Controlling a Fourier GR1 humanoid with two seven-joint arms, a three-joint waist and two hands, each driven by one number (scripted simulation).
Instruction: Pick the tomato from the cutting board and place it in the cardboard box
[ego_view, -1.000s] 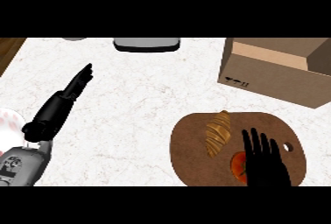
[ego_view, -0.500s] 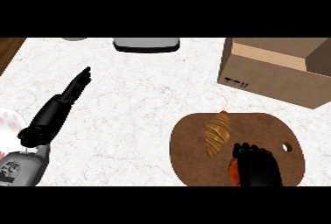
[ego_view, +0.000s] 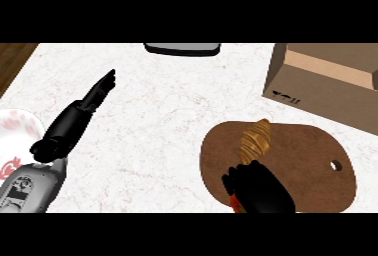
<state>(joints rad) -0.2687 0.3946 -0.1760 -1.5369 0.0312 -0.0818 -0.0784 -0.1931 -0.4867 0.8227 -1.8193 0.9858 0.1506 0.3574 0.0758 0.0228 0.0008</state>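
1. head view: right hand (ego_view: 258, 187) sits curled over the tomato (ego_view: 235, 202) on the cutting board (ego_view: 310, 165), fingers wrapped round it, only a red sliver peeking out.
2. a croissant (ego_view: 255, 140) lies on the board just above that hand.
3. cardboard box (ego_view: 325, 85) is open at upper right, apart from the board.
4. left hand (ego_view: 92, 97) rests over the counter (ego_view: 177, 100) at the left, fingers straight.

Single head view, steeply down, apparently close over the counter (ego_view: 162, 100).
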